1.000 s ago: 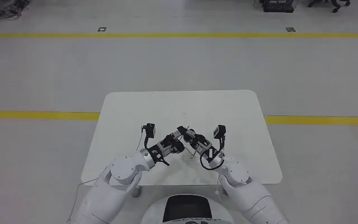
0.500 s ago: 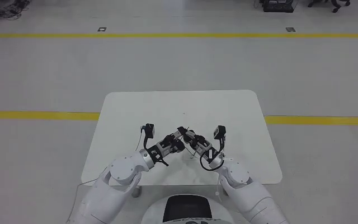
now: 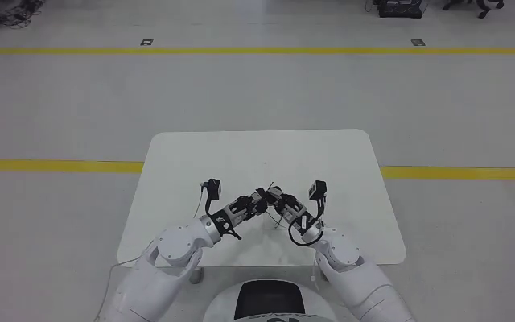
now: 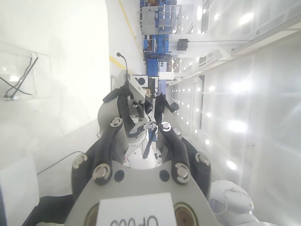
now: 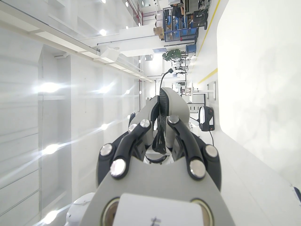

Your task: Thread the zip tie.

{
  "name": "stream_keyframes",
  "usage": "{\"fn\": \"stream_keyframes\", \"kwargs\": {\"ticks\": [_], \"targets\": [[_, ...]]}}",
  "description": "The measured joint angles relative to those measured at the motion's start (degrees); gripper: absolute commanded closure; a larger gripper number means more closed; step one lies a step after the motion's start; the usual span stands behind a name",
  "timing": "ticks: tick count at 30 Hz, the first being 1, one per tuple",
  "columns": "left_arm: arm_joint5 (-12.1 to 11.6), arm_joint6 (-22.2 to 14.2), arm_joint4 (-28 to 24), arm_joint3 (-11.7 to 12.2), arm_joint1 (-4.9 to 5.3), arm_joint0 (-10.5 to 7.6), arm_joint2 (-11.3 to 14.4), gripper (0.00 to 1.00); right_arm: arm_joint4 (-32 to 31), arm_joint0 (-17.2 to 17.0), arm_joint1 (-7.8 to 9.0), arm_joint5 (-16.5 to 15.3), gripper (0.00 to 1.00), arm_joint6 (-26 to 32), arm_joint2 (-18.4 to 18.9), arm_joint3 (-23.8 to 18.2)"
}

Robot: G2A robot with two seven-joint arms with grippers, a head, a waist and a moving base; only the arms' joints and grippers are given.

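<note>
Above the near half of the table (image 3: pixel 201 153), about midway between its left and right edges, the two grippers stand tip to tip. The zip tie (image 5: pixel 161 82) is a thin black strand that curves over to a small thickened tip. The right gripper (image 5: pixel 161 94) has its fingers (image 5: pixel 161 116) pressed together on the strand, which rises free from between their tips, clear of the table. The left gripper (image 4: pixel 141 97) has its fingers (image 4: pixel 122 111) apart; the strand rises just beyond one fingertip. A short dark strip lies in the gap near their base; whether it belongs to the tie cannot be told.
</note>
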Motion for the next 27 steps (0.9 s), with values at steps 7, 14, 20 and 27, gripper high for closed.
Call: {"fn": "stream_keyframes", "kwargs": {"ticks": [7,14,20,27], "targets": [[0.2,0.1,-0.1,0.2,0.17,-0.14,0.2,0.9,-0.1,-0.3,0.05,-0.5,1.0,0.2,0.2,-0.4],[0.5,0.3,-0.1,0.5,0.3,-0.37,0.5,0.87,-0.1,-0.5,0.07,-0.6,1.0,0.4,0.4,-0.6],[0.6,0.6,-0.2,0.6,0.41,-0.51,0.8,0.9,-0.4,-0.6,0.1,-0.6,1.0,0.8,0.5,-0.8],[0.7,0.7,-0.2,0.8,0.53,-0.71,1.1,1.0,-0.6,-0.7,0.12,-0.5,1.0,0.7,0.5,-0.8]]}}
